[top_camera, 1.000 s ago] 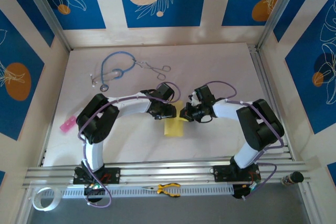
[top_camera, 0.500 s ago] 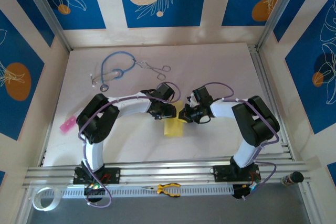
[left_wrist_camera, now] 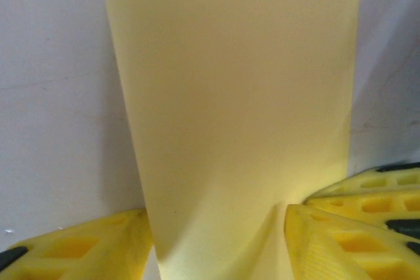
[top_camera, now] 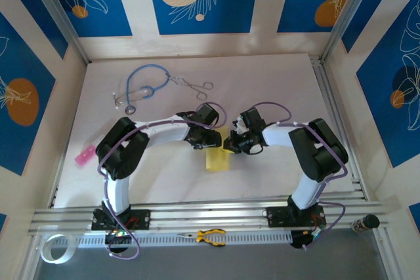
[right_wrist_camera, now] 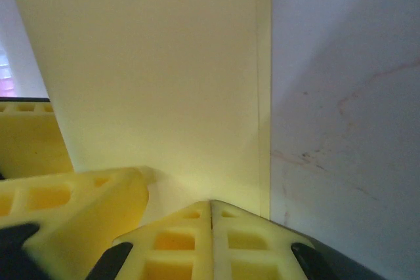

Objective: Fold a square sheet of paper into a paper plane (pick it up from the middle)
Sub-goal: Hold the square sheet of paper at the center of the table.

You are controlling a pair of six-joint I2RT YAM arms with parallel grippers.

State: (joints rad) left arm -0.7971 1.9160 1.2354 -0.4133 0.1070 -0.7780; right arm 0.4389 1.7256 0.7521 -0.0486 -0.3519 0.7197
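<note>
The square sheet of paper (top_camera: 217,159) is pale yellow and lies folded into a narrow strip at the table's middle. A paper plane is out of view. My left gripper (top_camera: 209,140) sits at the strip's left edge, about midway along. In the left wrist view the paper (left_wrist_camera: 230,96) runs between its yellow fingers (left_wrist_camera: 72,247), and that gripper (left_wrist_camera: 216,254) is open across the strip. My right gripper (top_camera: 233,142) is at the right edge, about midway along. It is shut (right_wrist_camera: 211,202), and its joined tips rest on the paper (right_wrist_camera: 157,63) close to its right edge.
A blue stethoscope (top_camera: 141,86) and metal forceps (top_camera: 195,84) lie at the back of the table. A small pink object (top_camera: 84,157) is at the left edge. Yellow-handled pliers (top_camera: 210,235) and a tape roll (top_camera: 52,248) lie beyond the near rail (top_camera: 197,214).
My right arm has shifted slightly left towards the paper. The left jaws have widened a little. The paper has hardly moved.
</note>
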